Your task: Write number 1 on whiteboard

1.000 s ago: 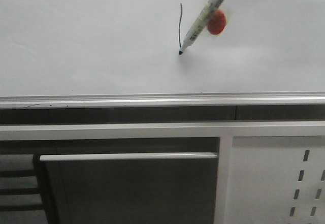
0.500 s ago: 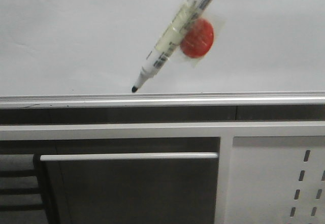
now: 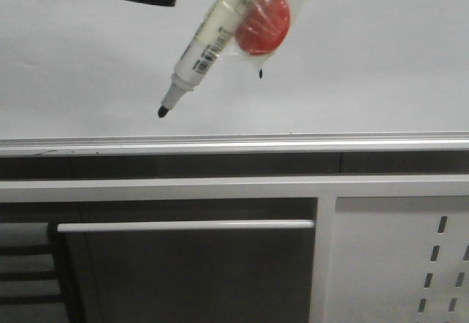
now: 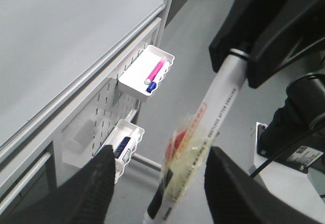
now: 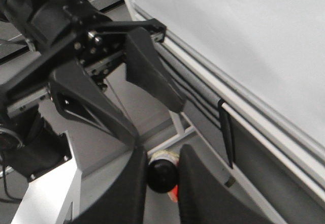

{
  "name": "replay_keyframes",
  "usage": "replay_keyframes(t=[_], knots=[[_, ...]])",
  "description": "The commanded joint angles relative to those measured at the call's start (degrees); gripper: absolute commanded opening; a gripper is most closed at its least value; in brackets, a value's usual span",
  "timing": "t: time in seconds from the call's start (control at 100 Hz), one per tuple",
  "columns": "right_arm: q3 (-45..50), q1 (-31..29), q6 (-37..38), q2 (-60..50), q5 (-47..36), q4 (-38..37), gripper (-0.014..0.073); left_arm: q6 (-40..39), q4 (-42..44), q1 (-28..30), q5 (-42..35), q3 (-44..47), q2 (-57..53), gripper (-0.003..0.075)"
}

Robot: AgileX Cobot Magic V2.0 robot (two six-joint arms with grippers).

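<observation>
— Two grippers to check. How do they stand?

— Right gripper [image 5: 161,186] has its fingers [image 5: 126,183] pressed together on the black butt end of the marker pen [image 3: 209,39]. Left gripper [image 4: 162,155] is spread wide; the pen's lower barrel runs through the gap, and I see neither finger touching it.

— And the pen itself?

— Uncapped and slanted in the front view, with its black tip pointing down and to the left, above the silver rail [image 3: 234,144]. Whether the tip touches the surface, I cannot tell. A red disc [image 3: 262,21] is bound to the barrel under clear tape.

— Where is the number 1?

— On the whiteboard [image 3: 381,67], behind that disc. Only the stroke's bottom end [image 3: 261,74] shows, a short black mark just under the disc and apart from the pen tip, to its right.

— Anything below the board?

— A white perforated panel [image 3: 403,257] at lower right, and a pale horizontal bar [image 3: 183,225] beside it on the left. The left wrist view shows two white trays hung on the panel; the upper tray [image 4: 133,84] holds a pink pen [image 4: 156,71] and something blue, and the contents of the lower tray [image 4: 129,132] are too blurred to name.
</observation>
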Motion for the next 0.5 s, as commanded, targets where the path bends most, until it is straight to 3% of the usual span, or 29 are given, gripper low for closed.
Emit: replay_keyframes(t=[0.0,0.33,0.4,0.49], knots=[[-3.0,-0.1,0.4,0.7,1.4,2.2,-0.0043,0.7,-1.2,-2.9,-2.5,-2.7,0.2,0.0379],[-5.3,-0.1,0.5,2.1,3.2,2.4,-0.0043,1.6,0.5,-4.7,-3.2,-3.5,2.3,0.0348],[-5.3,-0.1,0.5,2.1,3.4,2.6,-0.0043,1.6,0.8,-4.7,-3.4,-3.5,2.3,0.0277],[-5.3,-0.1,0.5,2.1,3.4,2.6,-0.0043,1.6,1.0,-4.7,-4.0,-3.5,2.3,0.0127]])
